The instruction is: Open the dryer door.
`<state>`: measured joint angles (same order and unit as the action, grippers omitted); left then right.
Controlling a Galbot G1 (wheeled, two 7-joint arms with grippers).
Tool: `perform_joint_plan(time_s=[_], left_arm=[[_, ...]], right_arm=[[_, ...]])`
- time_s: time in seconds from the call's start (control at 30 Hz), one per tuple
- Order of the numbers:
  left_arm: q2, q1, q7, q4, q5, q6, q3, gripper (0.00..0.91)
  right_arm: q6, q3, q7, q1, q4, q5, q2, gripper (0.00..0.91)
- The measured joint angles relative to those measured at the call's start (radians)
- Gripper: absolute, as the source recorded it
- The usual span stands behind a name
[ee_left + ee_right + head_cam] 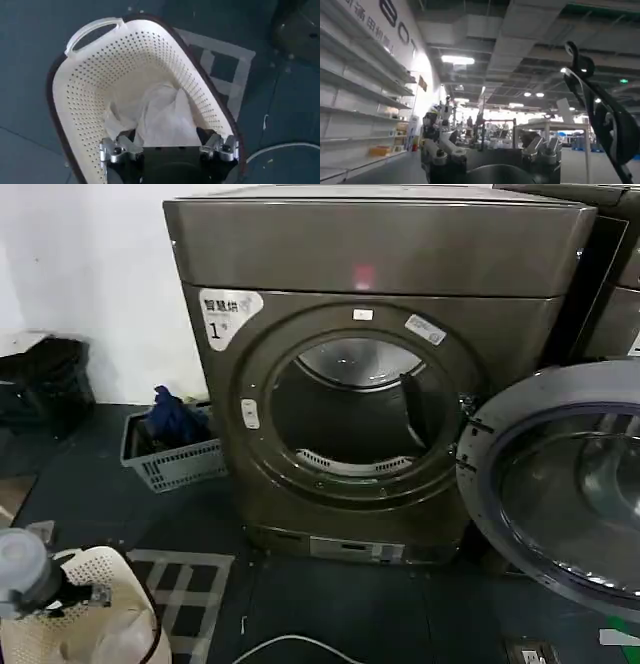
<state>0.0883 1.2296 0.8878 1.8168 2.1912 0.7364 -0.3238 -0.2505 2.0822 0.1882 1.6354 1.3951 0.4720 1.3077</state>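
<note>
Chrome-rimmed and dark-glassed, the dryer door point(560, 484) is seen swung fully out at the right edge of the head view, its grey inner side turned toward the camera and its hinge side met at the right of the porthole. The drum opening point(350, 409) of the dryer point(370, 364) is left bare in the middle of the frame, with the white "1" sticker point(225, 314) at its upper left and a red light point(363, 278) above. The opening step is therefore judged as good as done; what remains is likely only a withdrawal or a settling of the arms, calling for no contact with the door. The left gripper point(169, 145) is held low over a white perforated laundry basket point(90, 70) at the lower left of the head view, its fingers spread apart above a pale cloth point(160, 112) and clamped on nothing. The right gripper point(490, 152) is pointed away toward a hall with shelves; its fingers are spread apart. A grey crate point(170, 459) with blue clothing point(175, 416) is placed just left of the dryer, and a darker machine point(610, 294) is set at the upper right.
</note>
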Motion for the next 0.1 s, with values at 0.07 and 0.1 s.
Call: perform_joint_plan(time_s=[0.07, 0.1], left_arm=[[0.004, 0.0, 0.0, -0.002, -0.006, 0.0, 0.0, 0.907], [0.004, 0.0, 0.0, -0.002, -0.006, 0.0, 0.0, 0.907]], right_arm=[[0.0, -0.002, -0.001, 0.0, 0.001, 0.0, 0.0, 0.907], [0.0, -0.001, -0.001, 0.0, 0.002, 0.0, 0.0, 0.907]])
